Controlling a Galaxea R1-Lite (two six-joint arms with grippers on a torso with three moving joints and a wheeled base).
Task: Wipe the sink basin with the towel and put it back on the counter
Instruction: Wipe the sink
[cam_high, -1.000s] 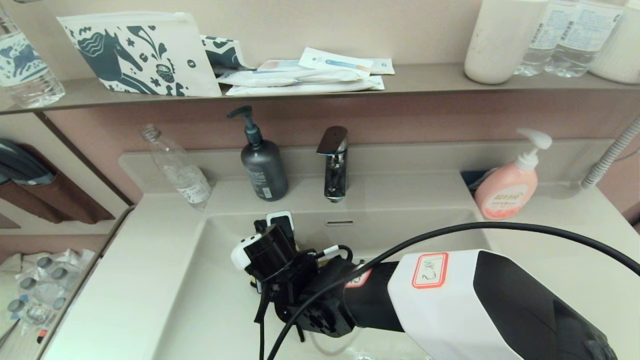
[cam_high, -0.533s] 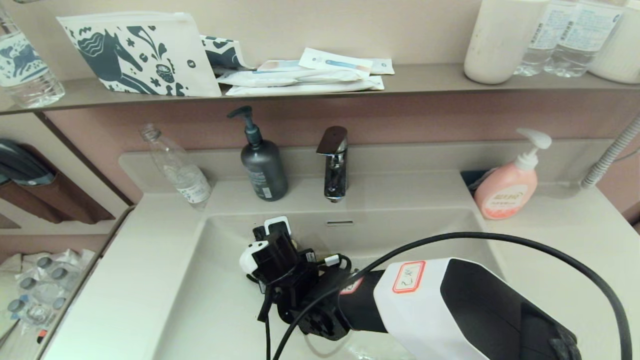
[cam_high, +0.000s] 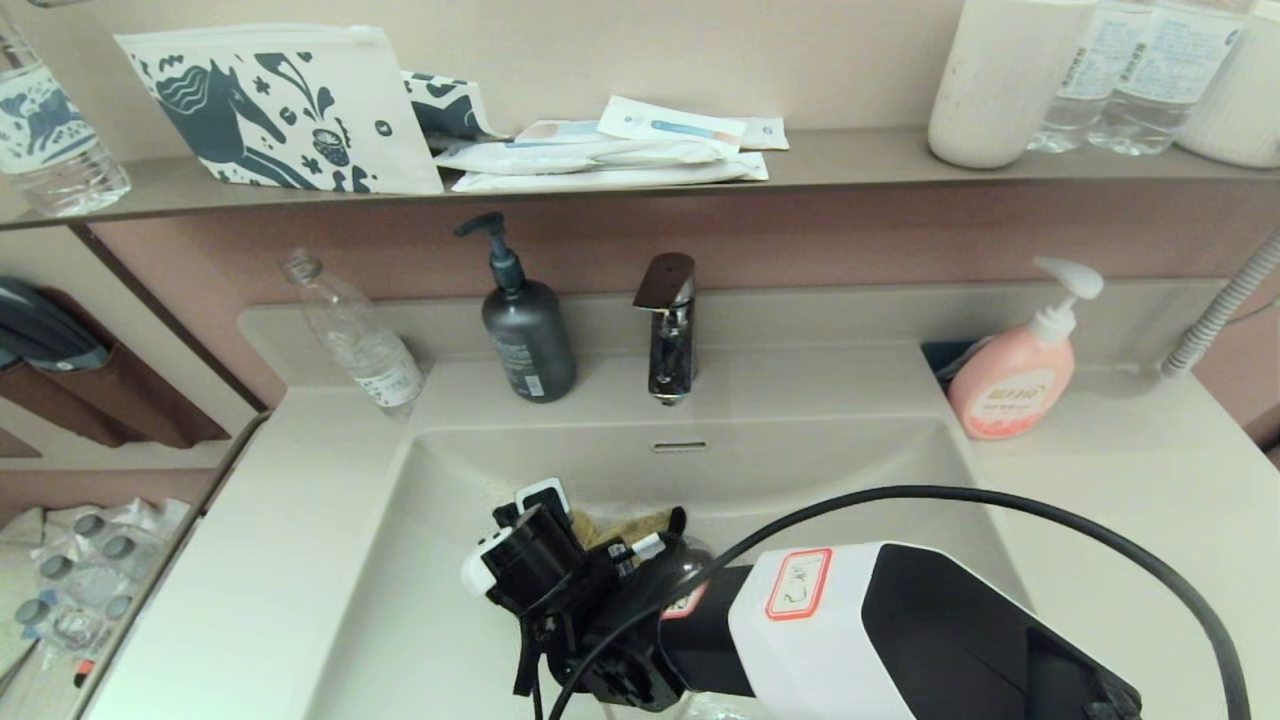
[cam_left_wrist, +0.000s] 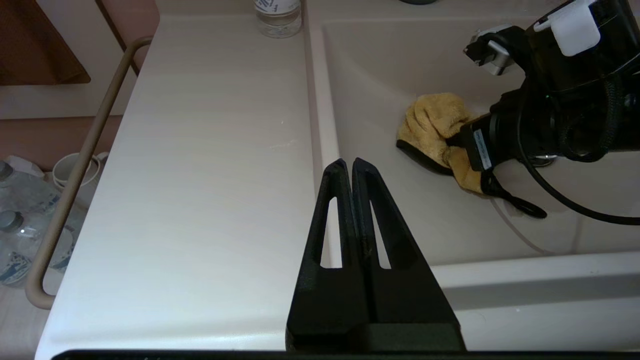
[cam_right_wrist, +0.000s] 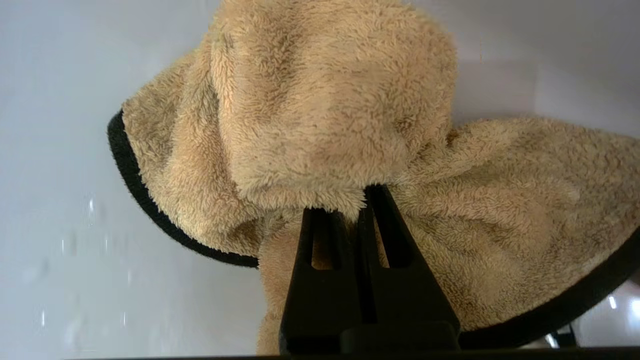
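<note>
One right gripper (cam_right_wrist: 362, 205) clamped on towel (cam_right_wrist: 320, 125) | mid sink basin (cam_high: 800, 470) | walls apart

Mustard-yellow towel (cam_right_wrist: 320, 125) (black-trimmed) on the off-white sink basin (cam_high: 800, 470).

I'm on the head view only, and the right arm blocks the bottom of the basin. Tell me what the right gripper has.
Observer: The right gripper is shut on the towel; the right wrist view shows the yellow pile bunched over its fingertips.
Operator: Confirm that the towel is down on the sink basin.
Observer: In the left wrist view the towel lies against the floor of the sink basin, clear of the wall on the robot's left, black loop trailing behind it.
Operator: Report the left gripper.
Observer: The left gripper is shut and empty, parked over the front of the counter at the basin's left rim.
</note>
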